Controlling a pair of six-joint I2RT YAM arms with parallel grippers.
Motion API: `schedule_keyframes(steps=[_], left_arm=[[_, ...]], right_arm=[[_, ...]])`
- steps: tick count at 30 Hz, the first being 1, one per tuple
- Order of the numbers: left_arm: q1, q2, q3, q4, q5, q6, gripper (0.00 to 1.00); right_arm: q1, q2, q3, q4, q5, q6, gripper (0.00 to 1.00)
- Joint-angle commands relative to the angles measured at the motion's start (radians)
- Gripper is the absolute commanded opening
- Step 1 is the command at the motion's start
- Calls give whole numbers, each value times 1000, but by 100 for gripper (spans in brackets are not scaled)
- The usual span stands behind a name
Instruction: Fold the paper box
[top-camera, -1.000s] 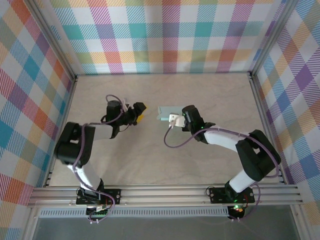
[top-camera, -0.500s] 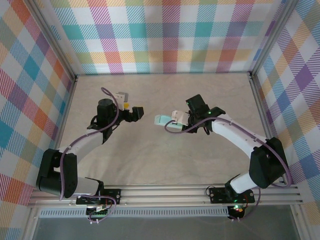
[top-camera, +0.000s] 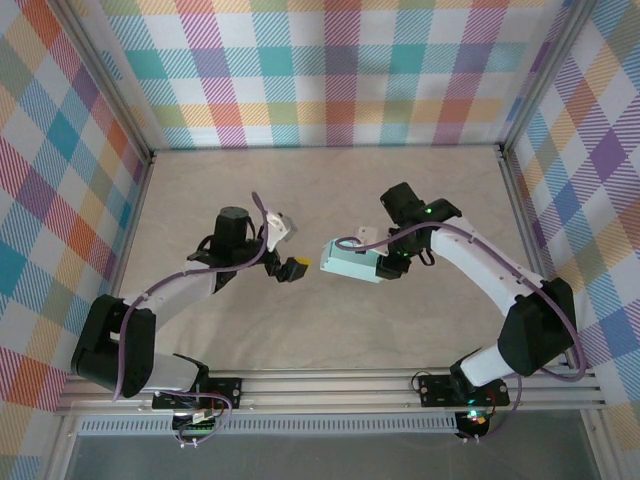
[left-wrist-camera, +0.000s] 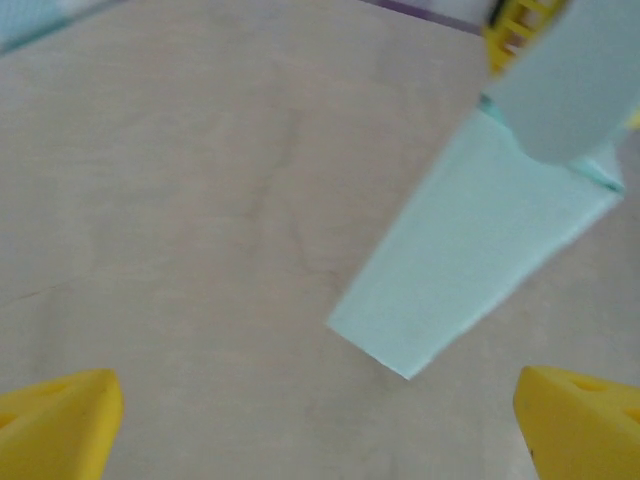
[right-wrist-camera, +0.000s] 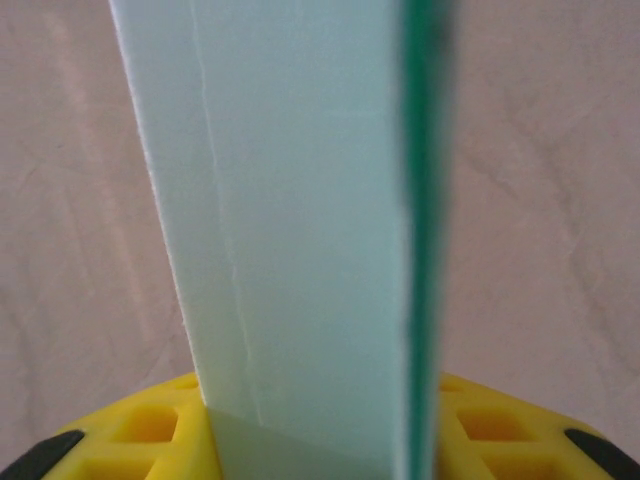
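One paper box (pale mint, flat, rectangular) is clamped at one end in the right tool, over the middle of the tabletop. Left tool: fingers spread wide, empty, just beside the box's free end. Count: two tools, one box.

A pale beige table with faint marble-like veining stretches between checked walls on three sides, with aluminium rails running along its near edge. The two arm bases are bolted to those rails, one left and one right. The mint paper box shows over the table's middle; it is held clear of the surface.
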Motion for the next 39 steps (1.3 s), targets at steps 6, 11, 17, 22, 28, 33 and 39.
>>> schedule_keyframes(steps=[6,11,17,22,28,33,39], left_arm=[[-57,68,78,-172,152,202,99],[-99,124,159,-267,229,258,93],[-144,170,219,-355,277,313,81],[-168,207,262,-412,298,349,65],[-174,205,259,-412,296,351,48],[-177,194,251,-411,275,354,43],[-191,177,221,-370,235,324,38]], right_arm=[[1,28,45,-141,-98,-8,32],[17,42,43,-154,-121,-10,32],[33,54,47,-159,-136,-16,32],[40,63,49,-164,-142,-19,32],[48,62,51,-166,-145,-9,32],[49,53,46,-161,-138,-6,34],[49,45,32,-132,-117,1,52]])
